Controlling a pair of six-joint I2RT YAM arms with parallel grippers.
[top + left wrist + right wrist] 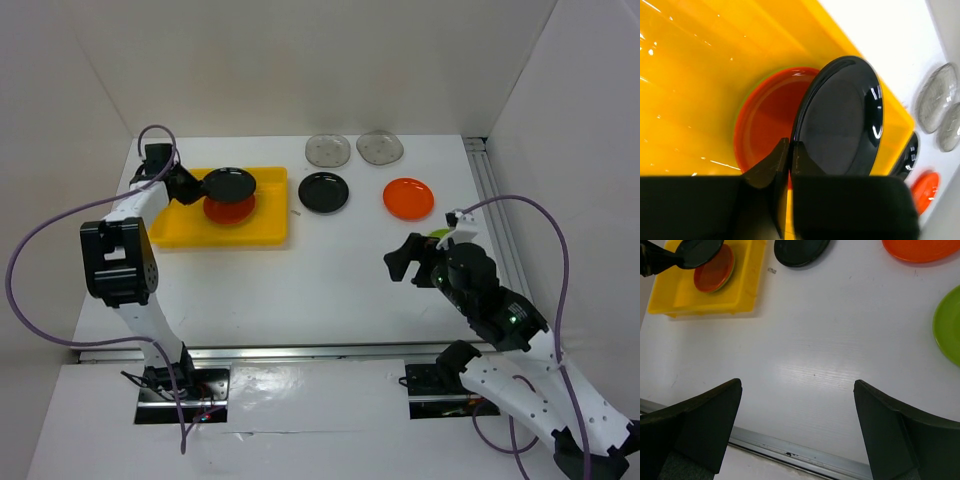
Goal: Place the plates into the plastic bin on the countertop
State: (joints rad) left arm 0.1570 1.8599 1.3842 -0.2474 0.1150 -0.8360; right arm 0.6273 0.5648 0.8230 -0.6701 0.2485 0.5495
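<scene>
White countertop boxed in by white walls, that's all I've got on my screens. Left arm is stretched out toward the far left corner, and right arm is bent over the right side.

The yellow plastic bin sits far left on the counter. One orange plate lies flat inside it, toward the right end.

The left gripper is over the bin with its jaws pinched tight on the rim of a black plate. That plate is up in the air, partly covering the orange one below. On the wrist cam it looks tilted, not level.

The right gripper hangs over bare counter with its jaws wide apart and nothing between them.

The rest of the plates are out on the counter, except a green one under the orange plate in the bin. A second black plate is just right of the bin. A second orange plate is further right. Two clear plates sit side by side along the back wall. A lime green plate is right beside the right gripper, and from the top cam it's mostly hidden behind it.

There's also a tiny scrap lying near the bin's right wall. I can't tell what it is.
</scene>
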